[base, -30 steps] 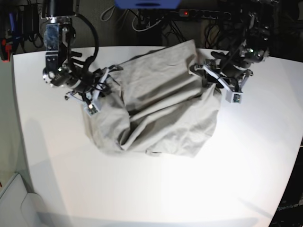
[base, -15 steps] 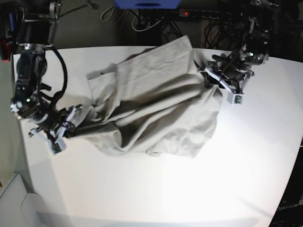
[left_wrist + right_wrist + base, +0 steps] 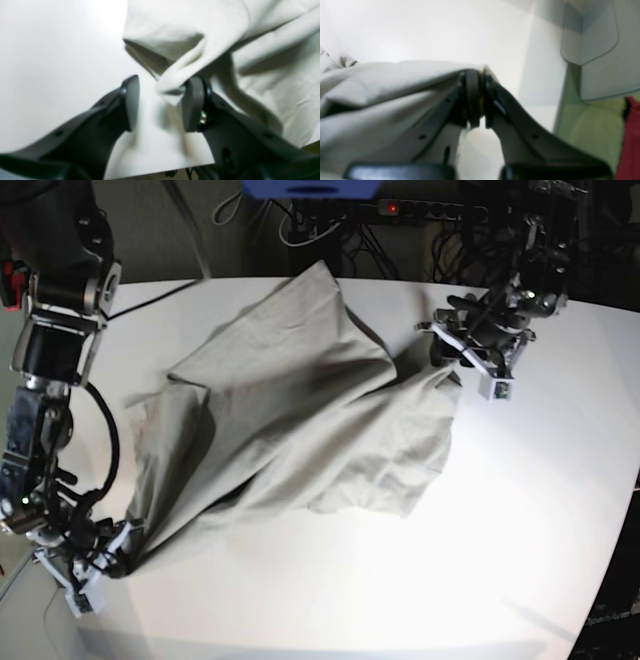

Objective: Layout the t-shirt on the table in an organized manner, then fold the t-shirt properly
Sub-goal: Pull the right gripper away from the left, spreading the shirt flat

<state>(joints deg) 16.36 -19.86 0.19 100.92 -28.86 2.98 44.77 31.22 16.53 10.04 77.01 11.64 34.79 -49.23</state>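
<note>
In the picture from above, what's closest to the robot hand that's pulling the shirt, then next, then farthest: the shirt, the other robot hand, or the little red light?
1. Shirt: pinched in the right gripper, near left corner.
2. Left gripper: far right of the table.
3. Red light: behind the table, top.

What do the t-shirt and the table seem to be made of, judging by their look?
The t-shirt: soft woven or knit cloth, likely cotton, matte light grey-beige; it wrinkles, drapes and folds in loose ridges. The table: a hard, smooth white top, perhaps laminate or painted board, with a faint sheen; it shows a soft bright glare and no grain.
</note>
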